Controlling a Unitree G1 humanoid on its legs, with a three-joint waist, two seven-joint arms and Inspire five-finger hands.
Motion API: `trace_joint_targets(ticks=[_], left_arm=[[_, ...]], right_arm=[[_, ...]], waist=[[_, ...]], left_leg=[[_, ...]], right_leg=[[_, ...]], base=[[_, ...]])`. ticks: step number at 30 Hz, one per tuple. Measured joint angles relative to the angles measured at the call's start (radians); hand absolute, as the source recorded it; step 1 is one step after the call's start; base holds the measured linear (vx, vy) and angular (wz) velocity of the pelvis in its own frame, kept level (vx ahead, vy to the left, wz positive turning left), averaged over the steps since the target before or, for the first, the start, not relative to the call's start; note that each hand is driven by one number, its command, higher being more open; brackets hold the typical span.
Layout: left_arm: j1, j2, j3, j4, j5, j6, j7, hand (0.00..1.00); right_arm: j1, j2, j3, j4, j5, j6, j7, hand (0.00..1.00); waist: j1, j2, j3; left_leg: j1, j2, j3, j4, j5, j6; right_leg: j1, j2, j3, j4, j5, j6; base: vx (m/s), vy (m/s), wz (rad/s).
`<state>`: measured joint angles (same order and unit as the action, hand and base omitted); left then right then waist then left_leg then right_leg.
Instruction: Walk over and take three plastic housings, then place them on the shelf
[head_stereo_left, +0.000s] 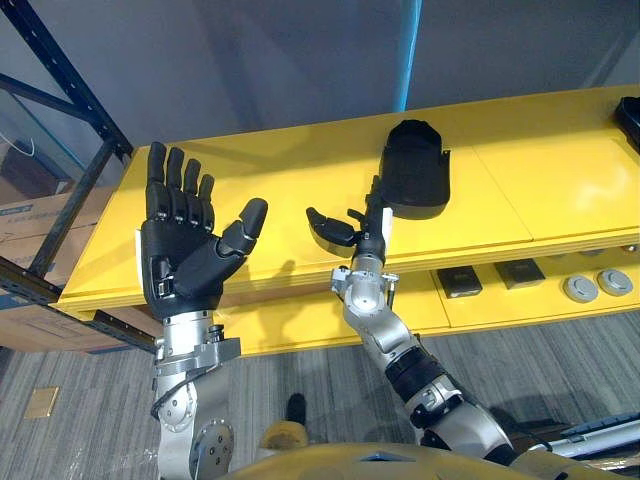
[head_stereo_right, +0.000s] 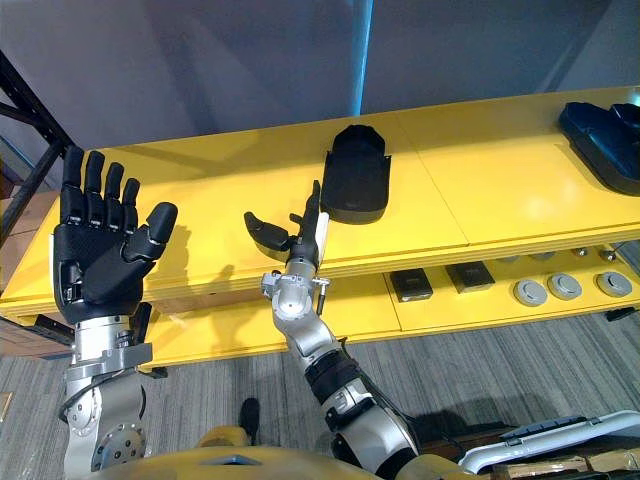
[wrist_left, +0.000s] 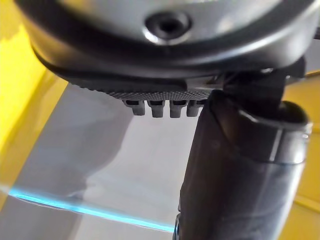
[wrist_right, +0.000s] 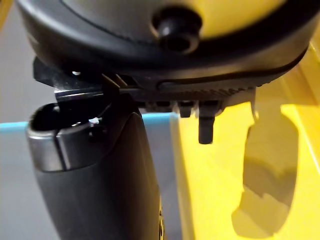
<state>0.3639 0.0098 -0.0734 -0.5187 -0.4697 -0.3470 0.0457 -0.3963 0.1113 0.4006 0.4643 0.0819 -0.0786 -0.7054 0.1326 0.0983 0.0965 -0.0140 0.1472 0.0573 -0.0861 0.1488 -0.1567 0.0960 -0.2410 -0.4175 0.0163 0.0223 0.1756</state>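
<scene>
1. Two black plastic housings lie on the yellow shelf (head_stereo_right: 230, 170): the middle housing (head_stereo_right: 357, 180), a matte scooped shell, and the right-edge housing (head_stereo_right: 605, 140).
2. Two empty hands: the left hand (head_stereo_left: 185, 255) is raised, fingers straight and spread; the right hand (head_stereo_right: 303, 245), straight-fingered with thumb apart, is just before the middle housing.

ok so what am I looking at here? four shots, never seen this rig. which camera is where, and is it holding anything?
It is a humanoid robot with two fingered hands. The two wide pictures come from a stereo camera in its head, looking down at its arms and a yellow shelf. The two close-ups come from cameras on the wrists, each looking along its own hand. The left hand is raised with an open palm and is empty. The right hand is open too, close to a black housing that lies on the shelf's top board; it holds nothing. A second housing lies at the far right. On the lower board are dark blocks and grey discs.
</scene>
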Motion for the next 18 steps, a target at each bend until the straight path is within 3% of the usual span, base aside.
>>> trace_joint_targets(ticks=[18], left_arm=[[0.000, 0.004, -0.010, 0.009, 0.000, 0.000, -0.016, 1.00]], right_arm=[[0.074, -0.033, 0.000, -0.049, -0.039, -0.021, 0.003, 1.00]], waist=[[-0.007, -0.007, 0.005]], left_leg=[[0.018, 0.001, 0.015, -0.003, -0.004, 0.001]], right_leg=[[0.010, -0.001, 0.009, -0.004, -0.002, -0.003]], base=[[0.00, -0.002, -0.01]])
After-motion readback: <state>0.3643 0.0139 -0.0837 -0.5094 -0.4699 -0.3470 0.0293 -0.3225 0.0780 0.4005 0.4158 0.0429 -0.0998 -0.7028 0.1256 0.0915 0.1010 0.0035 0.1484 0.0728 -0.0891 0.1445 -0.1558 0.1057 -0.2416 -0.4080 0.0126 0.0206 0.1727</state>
